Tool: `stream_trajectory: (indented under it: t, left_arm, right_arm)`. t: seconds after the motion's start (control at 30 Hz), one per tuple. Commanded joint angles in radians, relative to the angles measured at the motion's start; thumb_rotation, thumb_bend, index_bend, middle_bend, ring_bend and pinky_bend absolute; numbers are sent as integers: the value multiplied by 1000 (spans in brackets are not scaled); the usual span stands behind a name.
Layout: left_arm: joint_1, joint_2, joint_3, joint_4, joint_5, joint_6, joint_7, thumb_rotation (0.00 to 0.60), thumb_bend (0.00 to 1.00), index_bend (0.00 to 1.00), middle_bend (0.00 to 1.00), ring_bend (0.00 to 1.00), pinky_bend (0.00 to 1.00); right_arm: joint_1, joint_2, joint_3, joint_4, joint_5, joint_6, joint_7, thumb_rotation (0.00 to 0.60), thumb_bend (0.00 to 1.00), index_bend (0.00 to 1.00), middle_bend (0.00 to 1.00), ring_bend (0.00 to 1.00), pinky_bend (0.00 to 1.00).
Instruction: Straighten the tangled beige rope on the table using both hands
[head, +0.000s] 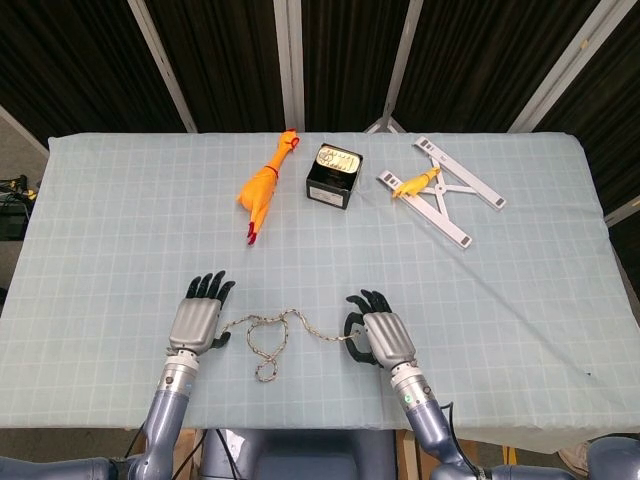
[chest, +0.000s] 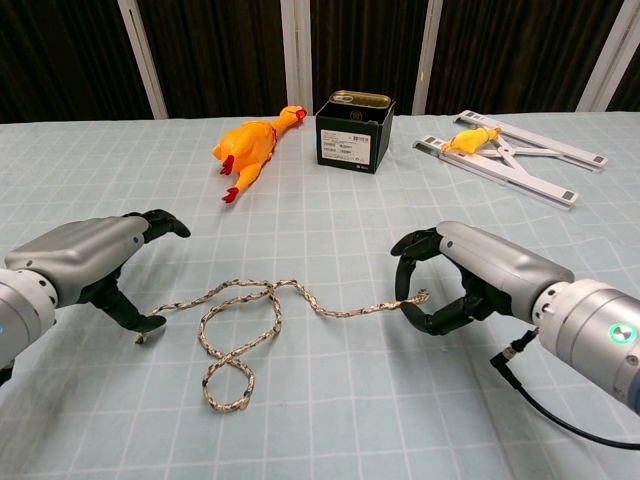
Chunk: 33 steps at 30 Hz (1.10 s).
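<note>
The beige rope (head: 268, 340) (chest: 243, 330) lies tangled on the table near its front edge, with two loops in its left half. My right hand (head: 381, 336) (chest: 478, 277) curls around the rope's right end and holds it between thumb and fingers, slightly raised off the cloth. My left hand (head: 198, 319) (chest: 88, 262) hovers over the rope's left end. Its fingers are spread and its thumb is just beside the rope tip, with nothing gripped.
Towards the back of the table lie a yellow rubber chicken (head: 264, 187) (chest: 251, 148), a black box with a tin (head: 333, 176) (chest: 353, 131), and a white folding stand (head: 447, 194) (chest: 520, 155) with a small yellow toy on it.
</note>
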Motion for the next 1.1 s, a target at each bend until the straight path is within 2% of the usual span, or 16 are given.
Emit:
stream_trajectory:
  t: [0.03,0.7,0.97,1.1]
  left_arm:
    - [-5,7,-6,8,-1,3,-5,600,313,142,4,0,0]
    - [-32,75,-41,44,-62,-2,-13,600,331,146,5,0,0]
    - [-39,90,-19,-13,-92,-24,-15,600,330,344,28,0,0]
    - [-48,89,-11,-33,-95,-28,-10,600,330,365,34,0,0]
  right_arm:
    - [0,0,-2,1,-1,0,-1,600,494,613,196,0,0]
    - [-2,-1,-4,16,4,0,3,600,494,617,196,0,0]
    - [-4,0,-7,12,5,1,2,600,493,621,196,0,0]
    - [-4,-1,-7,10,4,2,0,600,494,621,196,0,0]
